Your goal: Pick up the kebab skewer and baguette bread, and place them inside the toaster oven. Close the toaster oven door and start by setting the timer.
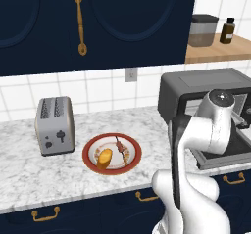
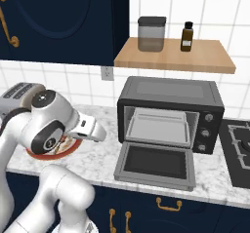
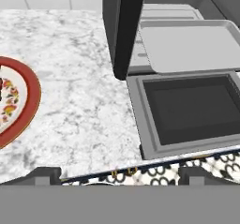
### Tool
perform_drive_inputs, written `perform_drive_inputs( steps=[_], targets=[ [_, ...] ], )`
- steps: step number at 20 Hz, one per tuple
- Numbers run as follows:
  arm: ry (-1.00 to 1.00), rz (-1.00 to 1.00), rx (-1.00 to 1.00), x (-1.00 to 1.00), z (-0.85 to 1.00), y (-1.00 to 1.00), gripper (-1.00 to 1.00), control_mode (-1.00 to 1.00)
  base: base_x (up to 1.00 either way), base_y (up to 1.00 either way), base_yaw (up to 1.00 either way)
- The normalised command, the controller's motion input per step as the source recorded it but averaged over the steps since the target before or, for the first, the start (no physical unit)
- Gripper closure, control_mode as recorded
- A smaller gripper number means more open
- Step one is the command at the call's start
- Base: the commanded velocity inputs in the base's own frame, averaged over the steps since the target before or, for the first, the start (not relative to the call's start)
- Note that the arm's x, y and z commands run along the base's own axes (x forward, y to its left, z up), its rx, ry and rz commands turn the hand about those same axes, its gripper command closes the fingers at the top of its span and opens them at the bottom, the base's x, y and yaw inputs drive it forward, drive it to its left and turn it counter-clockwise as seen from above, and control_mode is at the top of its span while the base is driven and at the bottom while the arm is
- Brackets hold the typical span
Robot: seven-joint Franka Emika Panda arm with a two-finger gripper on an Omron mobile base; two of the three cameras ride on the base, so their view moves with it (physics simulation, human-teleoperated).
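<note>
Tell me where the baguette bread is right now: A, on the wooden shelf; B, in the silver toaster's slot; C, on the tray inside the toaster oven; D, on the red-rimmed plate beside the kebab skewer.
D: the baguette bread lies on the red-rimmed plate, next to the kebab skewer.

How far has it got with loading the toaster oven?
Done: the toaster oven door is folded down, with the tray showing inside the toaster oven. In hand: nothing; the gripper hangs with open jaws over the counter. Left: the kebab skewer and baguette bread lie on the plate; then loading, closing, timer.
</note>
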Motion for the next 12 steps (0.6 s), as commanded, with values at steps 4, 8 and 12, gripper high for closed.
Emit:
perform_drive_inputs(
  steps=[4,8,12],
  targets=[
    [0.16,-0.02,0.1,-0.09,-0.17,0.81,-1.0,-1.0,0.0,0.0,0.0],
    [0.19,0.0,0.18,-0.13,-0.16,0.8,-1.0,-1.0,0.0,0.0,0.0],
    [0.01,-0.01,0.16,-0.01,-0.18,0.92,-1.0,-1.0,0.0,0.0,0.0]
  ],
)
